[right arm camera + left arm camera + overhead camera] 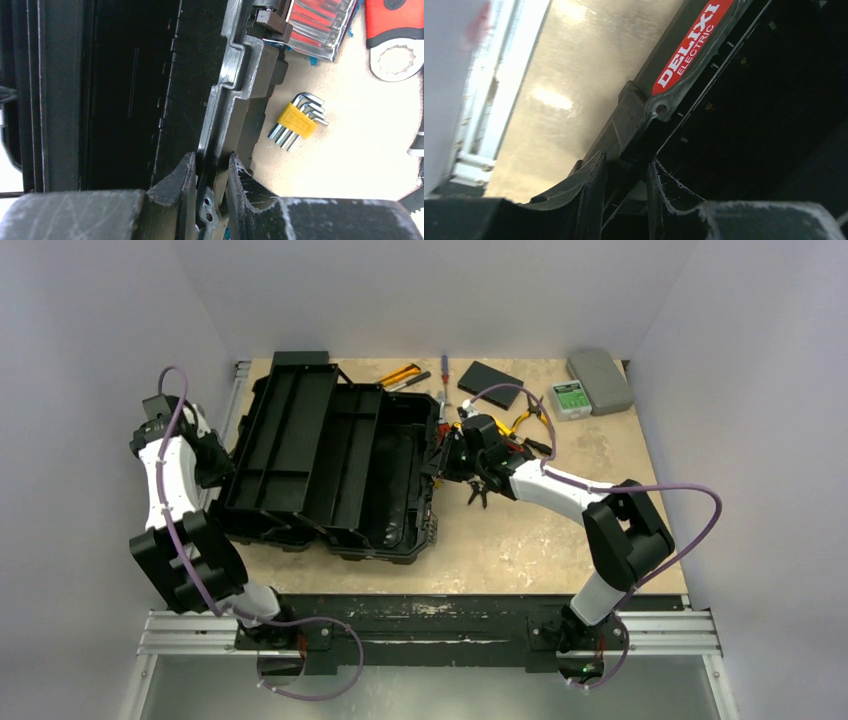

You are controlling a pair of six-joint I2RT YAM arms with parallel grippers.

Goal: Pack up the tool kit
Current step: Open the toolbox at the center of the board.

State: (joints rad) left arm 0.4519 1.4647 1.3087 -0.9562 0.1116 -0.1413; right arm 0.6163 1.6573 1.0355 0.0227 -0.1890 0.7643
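Squarely between right pincer (211, 161) fingers, clenched: toolbox (235, 75) rim (left pincer (625, 162) grip unclear).

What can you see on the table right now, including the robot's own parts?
toolbox: one, black, open, left-centre
utility knife: one, yellow-black, behind toolbox
screwdriver: one, colour unclear, back centre
flat box: one, black, back centre
small box: one, green-white, back right
case: one, grey, back right corner
pliers: one, yellow-handled, right of toolbox
hex keys: one set, yellow holder, beside toolbox
wrench: one, red-handled, beyond hex keys
left gripper: astride lid edge
right gripper: clamping toolbox rim
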